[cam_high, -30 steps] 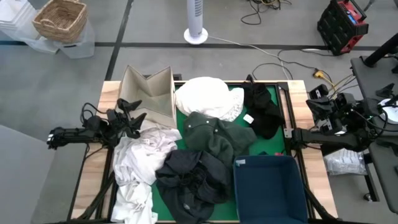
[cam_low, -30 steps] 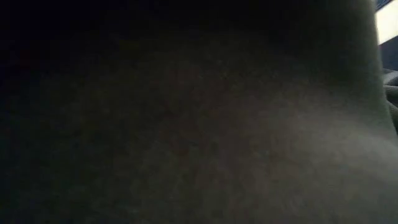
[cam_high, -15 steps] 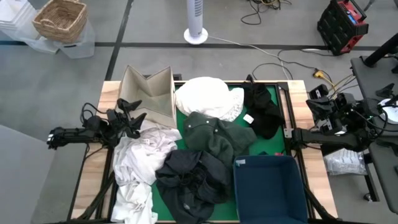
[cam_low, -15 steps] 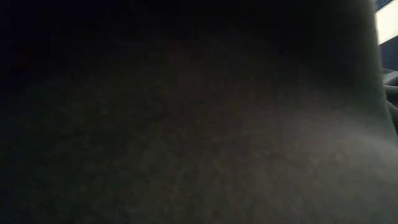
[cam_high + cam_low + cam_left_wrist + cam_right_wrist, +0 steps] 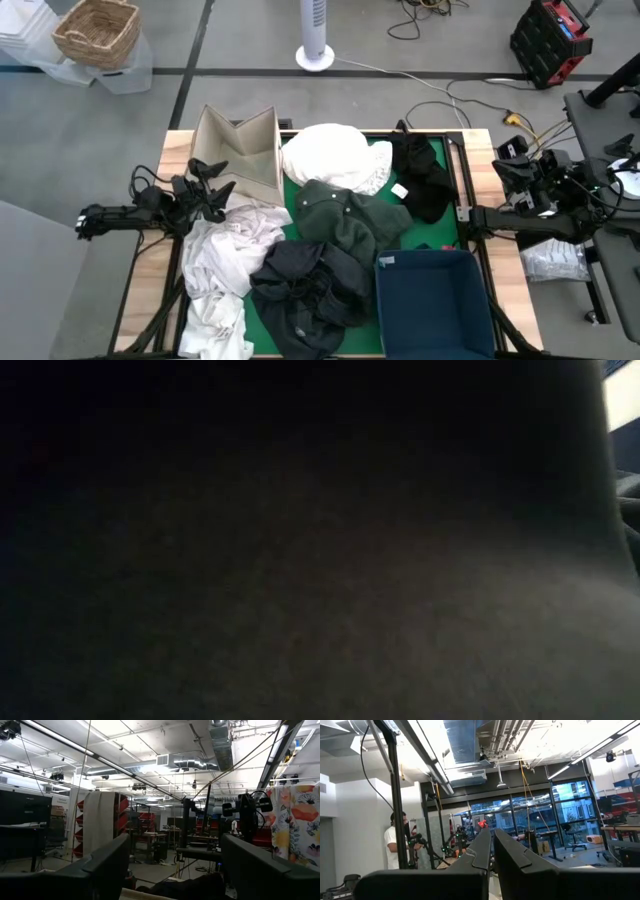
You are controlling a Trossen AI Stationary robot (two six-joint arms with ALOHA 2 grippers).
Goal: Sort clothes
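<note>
Clothes, soft fabric garments (image 5: 320, 245), lie heaped on the green table mat between the beige cardboard box (image 5: 240, 150) and navy blue bin (image 5: 432, 300), both apparently empty; sorting looks unstarted. Left gripper (image 5: 212, 172) hovers, fingers apart; right gripper (image 5: 503, 155) waits, fingers together

Clothes (image 5: 325, 245) heaped on green table (image 5: 445, 235); cardboard box (image 5: 240, 150) rear-left, navy bin (image 5: 430, 300) front-right; both arms parked at sides.

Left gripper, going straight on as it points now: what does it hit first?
Probably nothing near: the open left gripper points level across the table, and its wrist view looks free above the clothes. From above, the cardboard box lies closest; height unclear.
</note>
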